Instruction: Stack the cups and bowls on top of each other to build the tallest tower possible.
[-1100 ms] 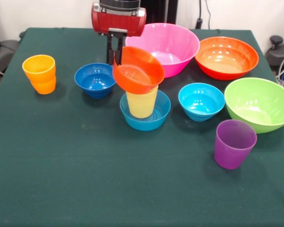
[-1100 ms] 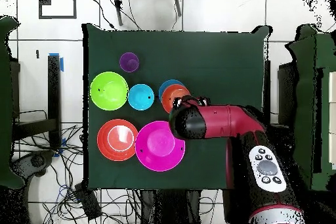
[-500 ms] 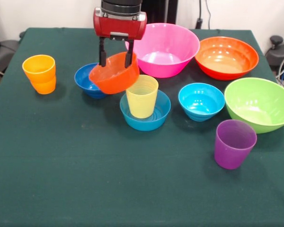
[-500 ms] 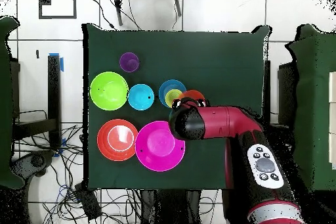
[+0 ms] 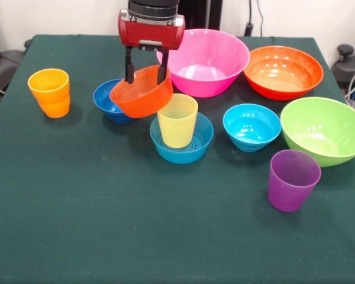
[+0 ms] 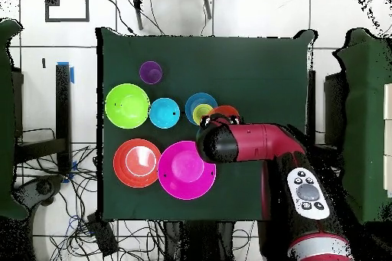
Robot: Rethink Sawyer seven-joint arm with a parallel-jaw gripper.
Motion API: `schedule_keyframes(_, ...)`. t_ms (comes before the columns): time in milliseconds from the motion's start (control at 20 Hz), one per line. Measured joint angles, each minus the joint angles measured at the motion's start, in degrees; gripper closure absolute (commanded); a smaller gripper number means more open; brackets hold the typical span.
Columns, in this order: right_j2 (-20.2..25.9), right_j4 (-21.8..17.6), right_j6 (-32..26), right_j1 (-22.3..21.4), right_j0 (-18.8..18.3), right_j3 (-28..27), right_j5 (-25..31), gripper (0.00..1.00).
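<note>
Hand: mine, pointing straight down from red wrist, fingers clamped across rim of small orange-red bowl. Bowl lifted clear of bench, tilted, in front of dark blue bowl, just beside yellow cup. Yellow cup: upright in mid-blue bowl. Orange cup, purple cup: apart on bench.

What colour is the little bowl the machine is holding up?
Orange-red. The small bowl hangs in the gripper, clearest in the front view.
</note>
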Motion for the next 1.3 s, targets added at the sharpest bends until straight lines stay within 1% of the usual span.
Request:
schedule_keyframes(850,0.0,0.0,0.0,0.0,0.4,0.0,0.0,0.0)
schedule_keyframes(1300,-0.8,0.0,0.0,0.0,3.2,0.0,0.0,0.0)
